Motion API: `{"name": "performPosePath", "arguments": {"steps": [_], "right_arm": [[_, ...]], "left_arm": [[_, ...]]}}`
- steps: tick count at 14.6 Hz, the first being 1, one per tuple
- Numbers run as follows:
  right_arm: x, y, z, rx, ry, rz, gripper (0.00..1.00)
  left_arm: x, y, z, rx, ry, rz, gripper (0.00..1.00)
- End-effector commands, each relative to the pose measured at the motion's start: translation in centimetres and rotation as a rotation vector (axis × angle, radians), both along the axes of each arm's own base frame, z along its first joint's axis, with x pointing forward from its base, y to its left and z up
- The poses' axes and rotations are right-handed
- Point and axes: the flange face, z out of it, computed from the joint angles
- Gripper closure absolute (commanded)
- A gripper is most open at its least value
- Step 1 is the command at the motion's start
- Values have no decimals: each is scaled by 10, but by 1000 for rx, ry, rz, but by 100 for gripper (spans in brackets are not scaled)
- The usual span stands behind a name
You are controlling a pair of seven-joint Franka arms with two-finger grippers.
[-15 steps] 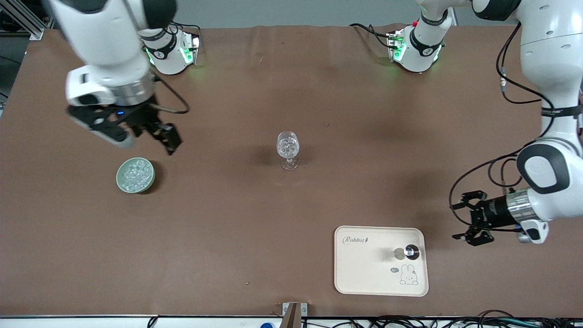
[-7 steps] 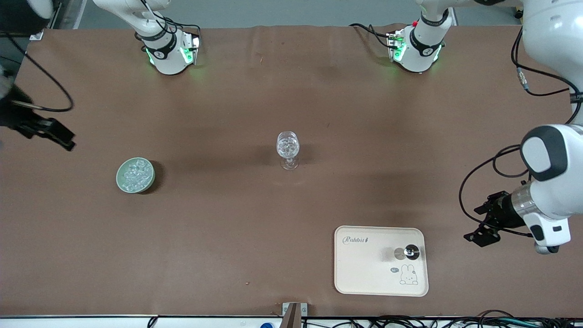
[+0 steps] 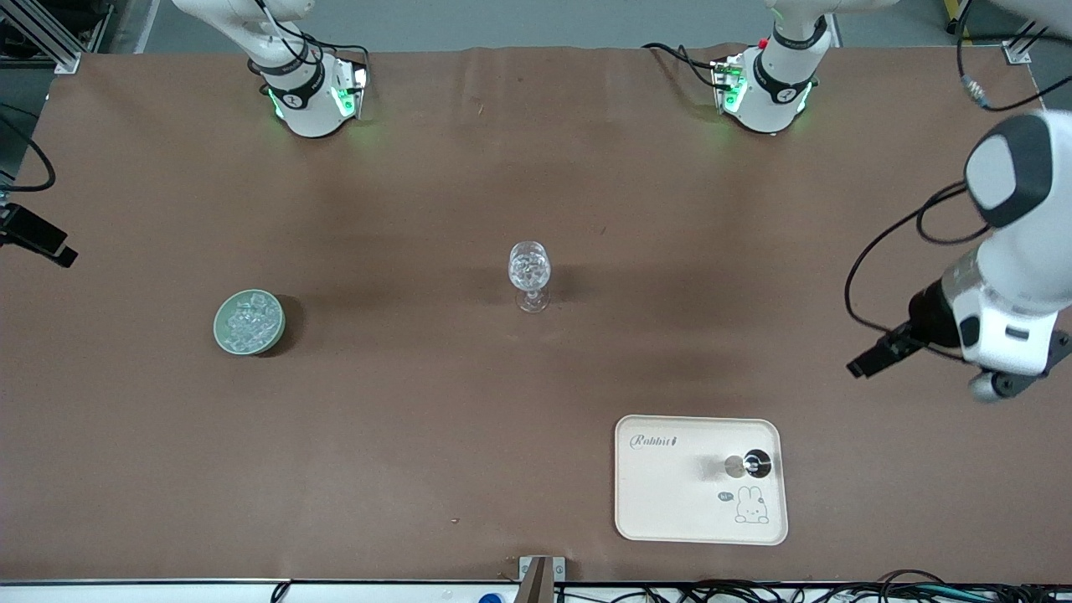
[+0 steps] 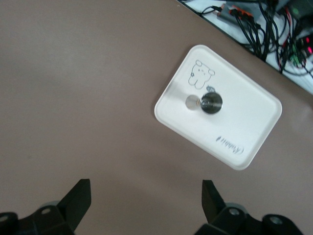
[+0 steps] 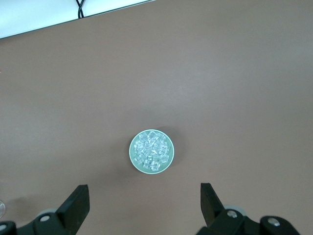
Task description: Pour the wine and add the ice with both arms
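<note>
A pale green bowl [image 3: 249,322] [image 5: 151,151] holds several chunks of ice [image 3: 251,318] [image 5: 152,152] toward the right arm's end of the table. A clear stemmed glass [image 3: 529,276] stands upright mid-table, with glassy chunks showing in its cup. No wine is in view. My right gripper [image 3: 46,244] [image 5: 144,193] hangs open and empty high over the table edge at its own end, looking down on the bowl. My left gripper [image 3: 871,360] [image 4: 145,188] is open and empty too, up over the bare table at the left arm's end.
A cream tray [image 3: 653,502] [image 4: 244,132] with a rabbit drawing lies nearer the front camera, toward the left arm's end. A small round metal piece [image 3: 756,461] [image 4: 211,102] sits on it. Cables [image 3: 754,591] run along the table's front edge.
Both arms have swung up and outward toward their own ends of the table. The right gripper left the spot over the bowl. Glass, bowl and tray have not moved.
</note>
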Motion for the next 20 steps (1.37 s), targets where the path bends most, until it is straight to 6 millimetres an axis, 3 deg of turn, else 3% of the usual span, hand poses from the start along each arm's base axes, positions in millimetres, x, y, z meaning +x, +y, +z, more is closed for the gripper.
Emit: {"name": "performPosePath", "arguments": {"steps": [1,4,5,9,13,20], "right_arm": [[-7,4,14,17,-24,20,0],[-7,5,24,15,-37,23,0],[-7,6,28,16,-44,25,0],[-8,9,27,17,-34,28,0],[-8,9,25,18,-22,29,0],[-10,13,24,20,-11,29,0]], "left_arm": [[-51,-7,27,47,0,-150,0],[-77,-9,55,63,29,-289,0],[-85,1,65,58,37,-295,0],[-76,32,93,58,27,-360,0],[-84,33,97,63,56,-402,0],[-73,33,93,116,58,-521,0]]}}
